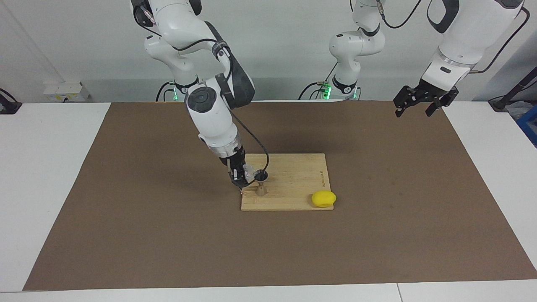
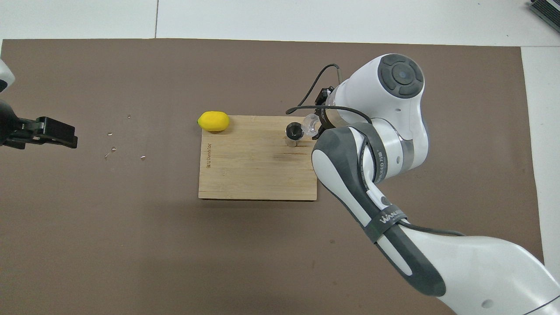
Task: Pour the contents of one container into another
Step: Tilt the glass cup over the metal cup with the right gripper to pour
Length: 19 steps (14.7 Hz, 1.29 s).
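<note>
Clear plastic cup [image 1: 251, 172] clamped in our right gripper [image 1: 243, 177] tips at the steel hourglass jigger [image 1: 261, 183], near the bamboo board's [image 1: 293, 184] handle edge. Our left gripper [image 1: 413, 102] waits open. A nudged rim could topple the jigger.

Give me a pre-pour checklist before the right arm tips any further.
1. Clear cup held in the right tool: ok, shut on it.
2. Cup mouth at the jigger rim: ok in the facing view; exact overlap cannot tell.
3. Jigger upright on the cutting board: ok.
4. Cup contents: cannot tell.
5. Left tool out of the way: ok, open and waiting over the mat's left-arm end.
6. Lemon apart from the jigger: ok, at the board's corner.
</note>
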{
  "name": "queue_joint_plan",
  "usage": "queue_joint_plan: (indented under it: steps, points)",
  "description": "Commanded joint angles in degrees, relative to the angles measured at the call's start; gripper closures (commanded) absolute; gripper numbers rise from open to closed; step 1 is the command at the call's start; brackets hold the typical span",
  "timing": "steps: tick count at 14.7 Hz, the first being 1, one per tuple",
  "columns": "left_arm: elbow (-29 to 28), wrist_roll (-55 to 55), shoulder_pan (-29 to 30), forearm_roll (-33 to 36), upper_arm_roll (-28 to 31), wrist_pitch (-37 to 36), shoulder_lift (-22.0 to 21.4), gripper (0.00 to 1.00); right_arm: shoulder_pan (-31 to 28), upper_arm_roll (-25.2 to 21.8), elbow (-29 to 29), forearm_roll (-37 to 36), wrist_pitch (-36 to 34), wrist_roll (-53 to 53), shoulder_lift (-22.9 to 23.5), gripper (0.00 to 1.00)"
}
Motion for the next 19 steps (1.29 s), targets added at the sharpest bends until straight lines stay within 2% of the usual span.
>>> queue_joint_plan:
  steps: [1,9,19]
  points:
    - [-1.2,0.7,1.0,0.4,-0.2,0.1,-1.1,0.0,0.8,0.0,5.8,-5.3,-3.3,1.8,3.5,1.0]
    - [-1.2,0.7,0.7,0.4,-0.2,0.1,-1.1,0.0,3.3,0.2,7.7,-12.1,-9.1,1.8,3.7,1.0]
    - [-1.2,0.7,0.7,0.4,-0.2,0.1,-1.1,0.0,5.7,0.2,11.4,-19.6,-9.8,1.8,4.9,1.0]
